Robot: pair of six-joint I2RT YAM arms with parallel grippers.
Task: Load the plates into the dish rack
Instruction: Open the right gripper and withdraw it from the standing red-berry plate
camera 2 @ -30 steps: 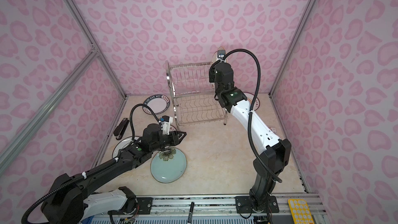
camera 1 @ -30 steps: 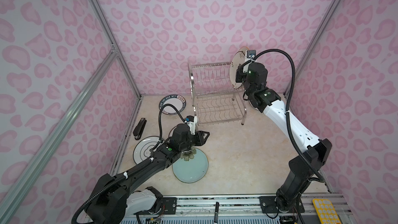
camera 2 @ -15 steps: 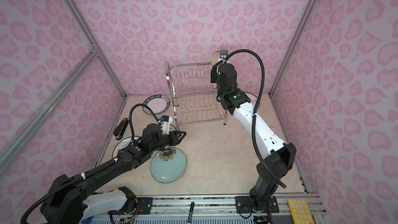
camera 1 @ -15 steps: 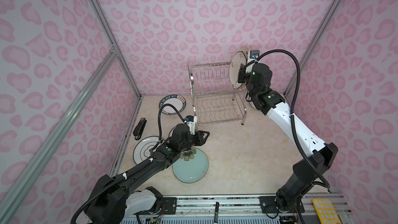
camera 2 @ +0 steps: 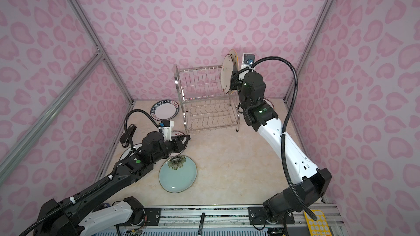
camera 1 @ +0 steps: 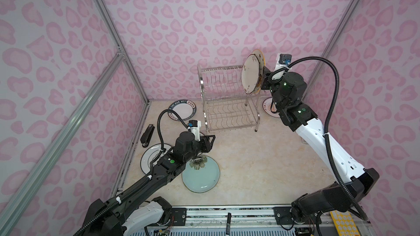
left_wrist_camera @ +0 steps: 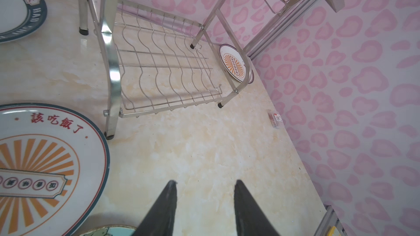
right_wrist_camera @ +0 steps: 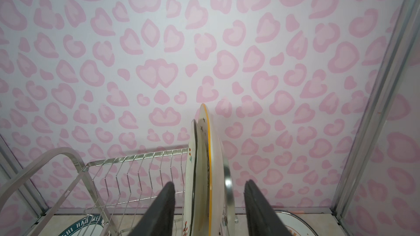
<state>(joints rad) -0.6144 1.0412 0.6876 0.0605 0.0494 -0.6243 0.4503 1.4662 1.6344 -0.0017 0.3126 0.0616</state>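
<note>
The dish rack stands at the back. At the right end of its upper tier two plates stand on edge: a white floral one and a star-patterned orange-rimmed one. My right gripper is open and straddles their edges, with a gap at each finger. My left gripper hangs open over bare table beside an orange-sunburst plate. Flat on the table lie a teal plate, a navy-lettered plate and a black-ringed plate. A second sunburst plate is behind the rack's right side.
A black stapler lies by the left wall. A small packet sits at the foot of the right wall. A marker and a yellow pad rest on the front rail. Pink walls close in on three sides.
My right gripper has opened off the star plate, which now stands in the rack, and the arm has drawn slightly back to the right. The left arm has risen a little.
</note>
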